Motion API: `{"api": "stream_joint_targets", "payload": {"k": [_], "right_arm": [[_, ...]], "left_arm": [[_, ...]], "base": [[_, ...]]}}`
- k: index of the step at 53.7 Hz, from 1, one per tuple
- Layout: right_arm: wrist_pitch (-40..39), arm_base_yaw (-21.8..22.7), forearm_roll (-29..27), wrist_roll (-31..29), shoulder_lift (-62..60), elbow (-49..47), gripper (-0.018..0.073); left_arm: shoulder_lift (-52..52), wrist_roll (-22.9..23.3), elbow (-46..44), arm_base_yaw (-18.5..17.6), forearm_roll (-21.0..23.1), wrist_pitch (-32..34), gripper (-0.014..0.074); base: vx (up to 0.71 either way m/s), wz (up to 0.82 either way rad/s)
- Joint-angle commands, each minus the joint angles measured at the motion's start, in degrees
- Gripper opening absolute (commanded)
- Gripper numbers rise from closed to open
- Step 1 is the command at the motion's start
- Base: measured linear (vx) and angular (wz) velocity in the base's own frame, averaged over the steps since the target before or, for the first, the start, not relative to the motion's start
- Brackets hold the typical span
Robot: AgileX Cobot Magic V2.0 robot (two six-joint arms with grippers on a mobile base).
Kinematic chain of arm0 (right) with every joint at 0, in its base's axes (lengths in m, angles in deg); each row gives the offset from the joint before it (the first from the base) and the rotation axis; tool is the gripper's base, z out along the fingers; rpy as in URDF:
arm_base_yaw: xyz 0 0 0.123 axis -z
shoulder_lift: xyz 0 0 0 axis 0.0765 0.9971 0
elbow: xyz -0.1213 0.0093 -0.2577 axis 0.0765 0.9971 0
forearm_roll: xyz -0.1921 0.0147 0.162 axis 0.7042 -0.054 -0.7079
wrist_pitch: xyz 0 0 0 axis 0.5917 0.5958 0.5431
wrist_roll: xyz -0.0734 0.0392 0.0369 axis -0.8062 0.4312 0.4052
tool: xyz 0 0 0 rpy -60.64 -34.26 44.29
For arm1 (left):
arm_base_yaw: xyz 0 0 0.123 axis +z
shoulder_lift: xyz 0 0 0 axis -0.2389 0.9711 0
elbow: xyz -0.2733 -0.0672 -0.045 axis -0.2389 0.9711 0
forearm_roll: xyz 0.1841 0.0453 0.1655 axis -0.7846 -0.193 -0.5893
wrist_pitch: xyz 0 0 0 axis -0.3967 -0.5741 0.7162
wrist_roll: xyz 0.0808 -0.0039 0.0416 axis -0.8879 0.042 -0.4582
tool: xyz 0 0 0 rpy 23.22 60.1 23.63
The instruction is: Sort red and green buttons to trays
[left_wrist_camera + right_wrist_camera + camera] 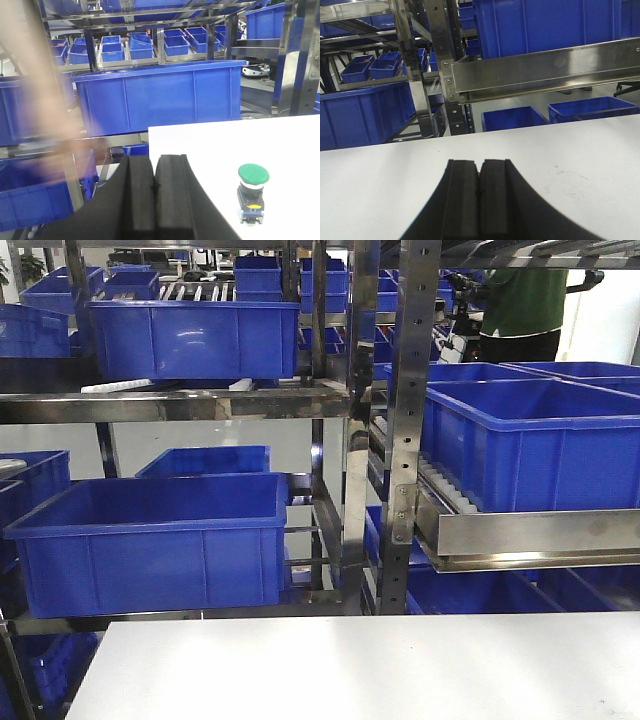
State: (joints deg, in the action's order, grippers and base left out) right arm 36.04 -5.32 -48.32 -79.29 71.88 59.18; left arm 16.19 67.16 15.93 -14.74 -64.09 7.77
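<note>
The left hand (155,200) fills the bottom of its wrist view, its two black fingers (137,200) pressed together with nothing between them, hanging over the side edge of the white bench (280,145). One green button (252,192) stands upright on the bench just to the right of that hand, apart from it, cap up on a dark body with a yellow mark, well in from the bench's far edge. The right hand (479,200) is likewise closed, its two fingers touching above bare bench top, and it holds nothing visible. Beyond the far edge rise steel racks (405,420) carrying blue crates (150,540); three large ones sit nearest in the front view, with many smaller ones behind. One person in a green top (525,300) stands at the back right.
</note>
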Motion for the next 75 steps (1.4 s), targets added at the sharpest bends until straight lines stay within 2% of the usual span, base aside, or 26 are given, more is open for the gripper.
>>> {"api": "stream_joint_targets", "payload": {"k": [1,40,48,55,59,65,75], "right_arm": [[-4.73,0.48,0.50,-0.36,-0.29,0.42,-0.0008],[-5.03,0.47,0.34,-0.36,-0.29,0.42,-0.0008],[-8.74,0.47,0.44,-0.56,-0.29,0.42,-0.0008],[-16.65,0.47,0.95,-0.88,-0.29,-1.37,-0.0008],[-16.29,0.47,2.32,-2.18,0.24,-5.47,-0.0008],[-12.73,0.47,3.87,-4.63,6.55,-15.83,-0.0008],[-14.68,0.47,3.81,-4.90,24.46,-27.11,-0.0008]], "left_arm": [[-0.67,0.14,-1.58,0.06,0.47,4.63,-0.0006],[-0.67,0.14,-1.58,0.06,0.47,4.81,-0.0006],[-0.67,0.14,-1.63,0.06,0.47,7.74,-0.0006],[-0.67,1.87,-2.67,0.06,1.27,19.06,-0.0006],[-0.37,3.66,-5.58,0.06,3.24,20.90,-0.0006],[5.30,3.59,-11.81,0.06,4.12,18.90,-0.0006],[26.12,3.57,-22.24,0.06,3.31,18.37,-0.0006]], "base": [[0.00,0.00],[0.00,0.00],[0.00,0.00],[0.00,0.00],[0.00,0.00],[0.00,-0.01],[0.00,0.00]]}}
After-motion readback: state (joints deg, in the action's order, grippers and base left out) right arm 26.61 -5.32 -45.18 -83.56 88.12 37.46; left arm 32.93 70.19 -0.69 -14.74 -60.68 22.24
